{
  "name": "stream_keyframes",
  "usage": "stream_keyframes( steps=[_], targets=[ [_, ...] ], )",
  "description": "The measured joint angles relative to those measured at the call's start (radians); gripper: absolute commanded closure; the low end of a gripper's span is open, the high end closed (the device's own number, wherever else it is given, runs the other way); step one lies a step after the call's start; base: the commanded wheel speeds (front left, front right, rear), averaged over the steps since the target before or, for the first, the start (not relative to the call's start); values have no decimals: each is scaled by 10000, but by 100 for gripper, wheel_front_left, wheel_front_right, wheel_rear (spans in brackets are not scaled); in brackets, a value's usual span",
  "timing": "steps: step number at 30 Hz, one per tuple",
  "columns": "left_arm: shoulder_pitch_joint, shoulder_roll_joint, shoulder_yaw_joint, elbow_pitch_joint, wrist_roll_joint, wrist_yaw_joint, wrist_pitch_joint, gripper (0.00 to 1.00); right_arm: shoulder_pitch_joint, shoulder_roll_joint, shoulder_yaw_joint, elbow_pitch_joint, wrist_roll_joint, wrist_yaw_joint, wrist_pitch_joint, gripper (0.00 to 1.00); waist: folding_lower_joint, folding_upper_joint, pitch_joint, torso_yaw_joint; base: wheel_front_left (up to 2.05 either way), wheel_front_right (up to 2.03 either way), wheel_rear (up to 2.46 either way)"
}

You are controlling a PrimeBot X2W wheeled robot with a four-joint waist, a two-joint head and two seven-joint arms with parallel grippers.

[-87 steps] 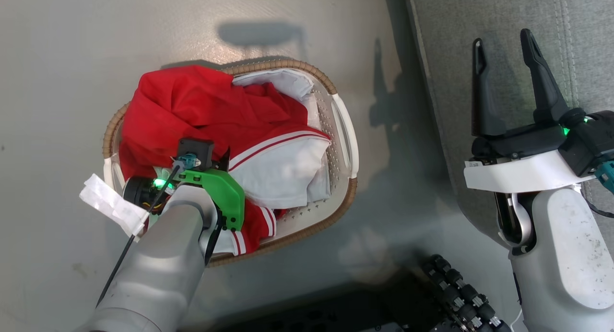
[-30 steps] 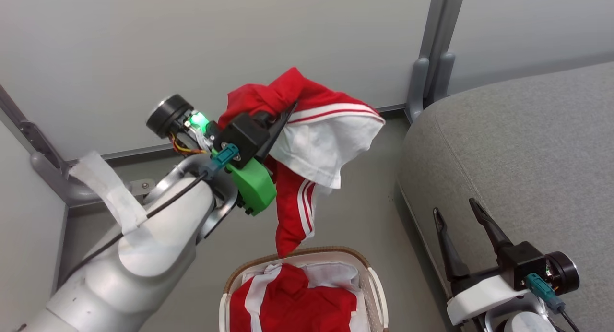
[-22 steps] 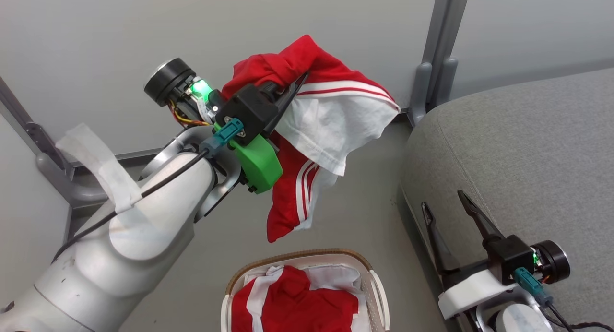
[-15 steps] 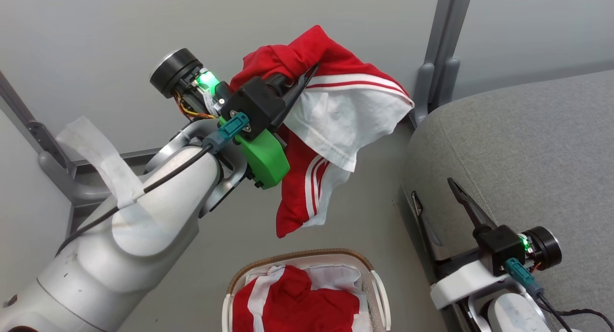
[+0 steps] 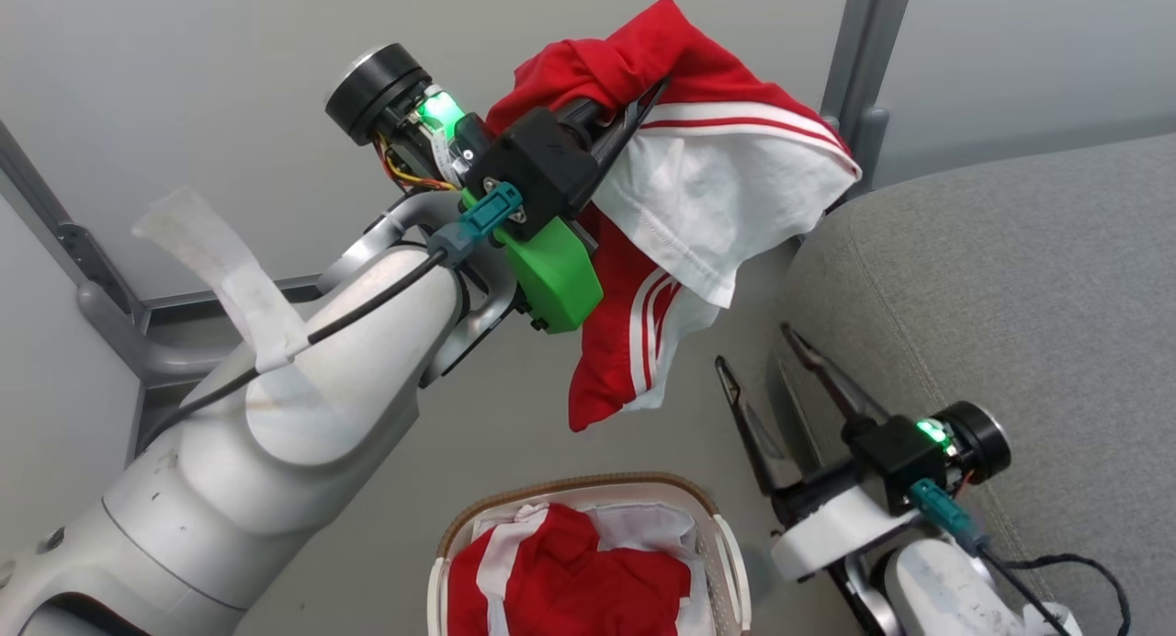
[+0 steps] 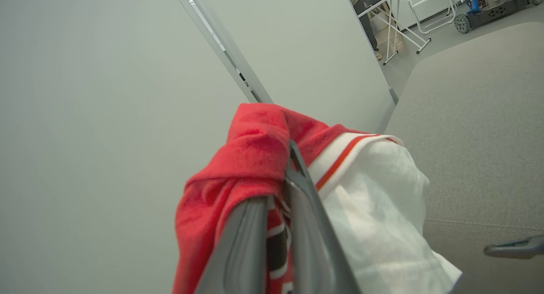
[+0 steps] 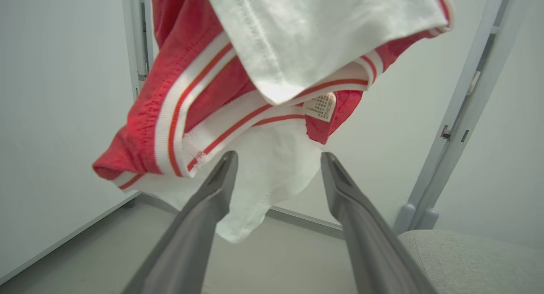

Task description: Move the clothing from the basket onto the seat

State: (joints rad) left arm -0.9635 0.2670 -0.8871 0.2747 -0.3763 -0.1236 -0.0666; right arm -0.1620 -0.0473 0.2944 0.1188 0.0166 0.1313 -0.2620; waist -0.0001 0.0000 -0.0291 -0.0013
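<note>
Right now the big grey seat [image 5: 1011, 268] is waiting on the robot's right side, with no clothing lying on the part we can see. The white basket [image 5: 588, 483] is sitting on the floor [image 5: 478, 434] below, near the seat, and the red shorts [image 5: 570, 585] are lying bunched up inside it on a white sheet [image 5: 654, 531]. The red and white jersey [image 5: 726, 204] is hanging high in the air, above the floor, with its edge near the seat's corner but not looking to be over the cushion yet. The left tool [image 5: 634, 112] is clenching a red fold of the jersey near its top. The right tool [image 5: 755, 351] is gaping wide with nothing in it, pointing up just under the hanging cloth. So the step in hand looks like carrying one piece across to the seat. Next, I think, the left arm [image 5: 303, 434] should be swinging right until the jersey is hanging over the cushion, then going lower and letting go.
</note>
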Motion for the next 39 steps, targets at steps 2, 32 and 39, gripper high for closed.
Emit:
stream_keyframes(
  steps=[2,32,39],
  targets=[
    [-7,-27,-35,-46,0,4,-2,100,-232,-8,-297,-61,-54,0,0,0,0,0,15,-8,0,0,0],
    [402,134,-472,-489,-282,130,25,100,-2117,-12,-2380,963,-2782,0,-13,0,1,0,222,286,0,0,0],
    [395,130,-552,-652,-339,178,23,100,-1979,-13,-2506,1743,-3241,0,-15,0,0,0,194,415,0,0,0]
  ],
)
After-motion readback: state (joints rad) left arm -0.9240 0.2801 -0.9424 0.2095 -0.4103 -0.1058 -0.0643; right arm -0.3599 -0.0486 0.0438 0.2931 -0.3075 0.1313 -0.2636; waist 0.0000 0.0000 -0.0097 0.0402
